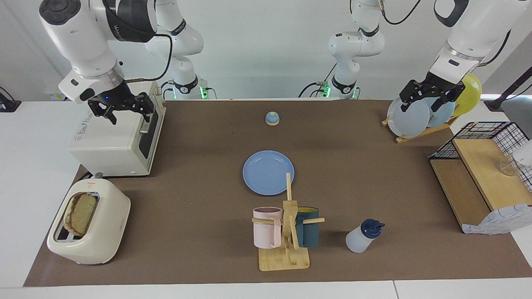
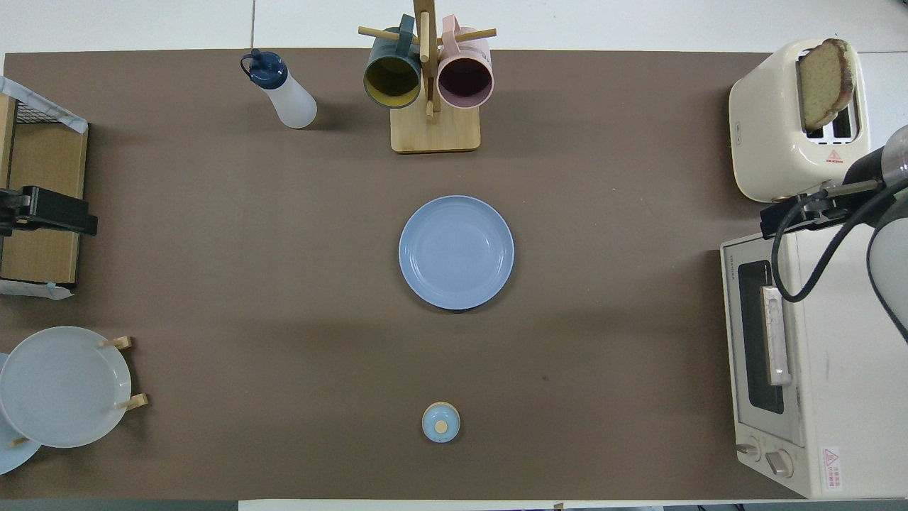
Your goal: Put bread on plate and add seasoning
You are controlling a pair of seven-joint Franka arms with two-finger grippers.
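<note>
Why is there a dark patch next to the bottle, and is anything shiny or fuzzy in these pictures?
Facing view: the bottle throws a soft shadow on the brown mat toward the mug rack; that is light from above. Overhead view: the blue plate shows a faint sheen and a thin dark edge of shadow; the right arm at the picture's edge looks fuzzy.

We see a cream toaster (image 1: 89,230) and a white toaster oven (image 1: 118,135) at the right arm's end of the counter (image 1: 187,187), a mug tree (image 1: 286,232) holding pink and teal mugs, a small bell (image 1: 272,118), a rack of upright plates (image 1: 432,110), and a wire-and-wood shelf (image 1: 484,178).
</note>
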